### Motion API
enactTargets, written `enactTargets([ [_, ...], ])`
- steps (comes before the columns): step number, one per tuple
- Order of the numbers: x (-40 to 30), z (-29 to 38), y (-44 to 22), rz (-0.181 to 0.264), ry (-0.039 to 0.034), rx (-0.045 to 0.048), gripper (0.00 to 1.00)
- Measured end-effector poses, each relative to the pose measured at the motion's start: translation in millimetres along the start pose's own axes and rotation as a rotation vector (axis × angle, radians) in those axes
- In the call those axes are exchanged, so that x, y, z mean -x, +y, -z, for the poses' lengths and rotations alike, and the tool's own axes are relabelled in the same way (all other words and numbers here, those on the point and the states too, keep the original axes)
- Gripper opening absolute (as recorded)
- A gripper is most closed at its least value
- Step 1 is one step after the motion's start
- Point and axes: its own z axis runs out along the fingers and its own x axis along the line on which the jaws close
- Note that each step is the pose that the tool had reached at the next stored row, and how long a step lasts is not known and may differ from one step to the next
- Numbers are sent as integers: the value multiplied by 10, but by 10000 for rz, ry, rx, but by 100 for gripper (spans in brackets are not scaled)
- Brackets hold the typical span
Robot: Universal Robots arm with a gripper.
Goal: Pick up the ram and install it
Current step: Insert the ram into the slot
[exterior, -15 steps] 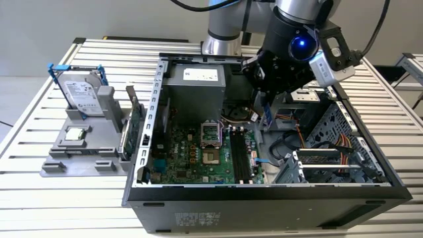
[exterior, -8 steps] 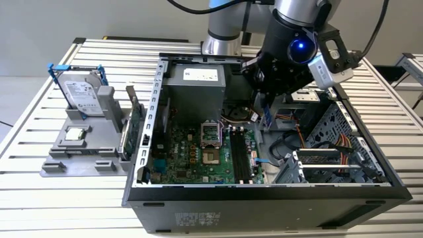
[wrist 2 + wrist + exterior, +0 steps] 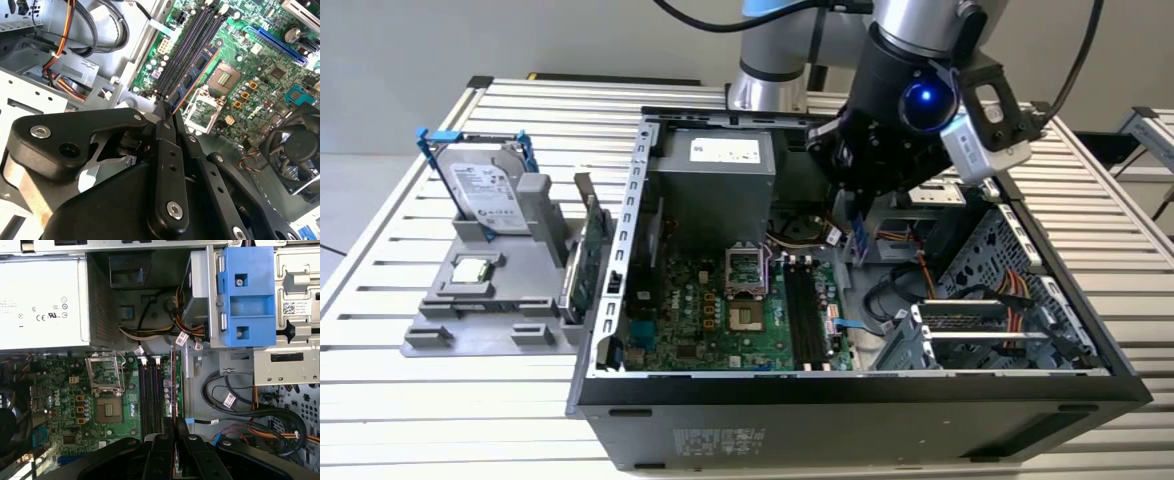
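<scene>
My pincer (image 3: 167,112) held the ram (image 3: 192,75) by its edge, lined along the memory slots (image 3: 150,395) to seat it.

We see an open black computer case (image 3: 854,400) lying on a slatted white counter (image 3: 440,380), its green motherboard (image 3: 707,300) exposed. A grey power supply (image 3: 714,170) sits at the case's far end, and a blue drive bracket (image 3: 248,295) shows in the first wrist view. Near the counter's edge at the exterior view's left, a grey fixture (image 3: 467,320) holds a hard drive (image 3: 491,195) upright in a blue frame and a green card (image 3: 594,255) on edge.
</scene>
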Motion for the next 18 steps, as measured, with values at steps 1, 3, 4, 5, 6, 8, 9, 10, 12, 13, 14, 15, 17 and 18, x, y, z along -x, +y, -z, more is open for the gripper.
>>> enactTargets([
  [1,0,-3,0,0,0,-5,0],
  [3,0,-9,-1,1,-1,-16,0],
  [4,0,-13,-1,-1,-1,-20,0],
  [5,0,-16,-1,-1,-1,-25,0],
  [6,0,-20,-1,0,-2,-29,0],
  [8,0,-27,-1,0,-2,-39,0],
  [9,0,-31,-1,0,-3,-45,0],
  [10,0,-35,-1,1,-3,-50,0],
  [12,0,-42,-2,0,-4,-61,0],
  [13,-1,-46,-2,0,-4,-67,0],
  [14,0,-49,-2,0,-4,-73,0],
  [15,0,-53,-2,0,-5,-80,0],
  [17,0,-61,-2,1,-6,-92,0],
  [18,0,-65,-2,1,-6,-98,0],
])
